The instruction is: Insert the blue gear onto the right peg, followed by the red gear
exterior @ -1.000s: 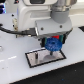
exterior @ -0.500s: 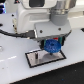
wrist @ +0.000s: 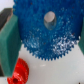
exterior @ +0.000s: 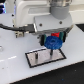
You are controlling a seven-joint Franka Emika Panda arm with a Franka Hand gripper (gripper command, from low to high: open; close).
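Neither gear is on a peg yet, as far as I can see. The blue gear (wrist: 46, 31) is up in the air, pinched between the green pads (wrist: 9, 45) of the claw (exterior: 52, 42), its toothed rim and centre hole plain in the wrist view. From the exterior view it hangs just above the far corner of the black-framed white plate (exterior: 45, 56), toward the exterior view's right. One thin dark pin (exterior: 38, 55) stands up from the plate nearer the exterior view's left; the right peg itself shows as a dark post just below the blue gear. Whether the gear's hole is lined up over it, I cannot tell.

The red gear (wrist: 18, 73) lies on the white table (exterior: 15, 70), showing at the edge of the wrist view beside the blue gear's rim and apart from it; the exterior view does not show it clearly.

So I judge the first half to be well under way: the blue gear is picked up and carried to the plate, but not yet lowered and released. Everything with the red gear is still to do: fetching it, bringing it across, seating it on the other peg.
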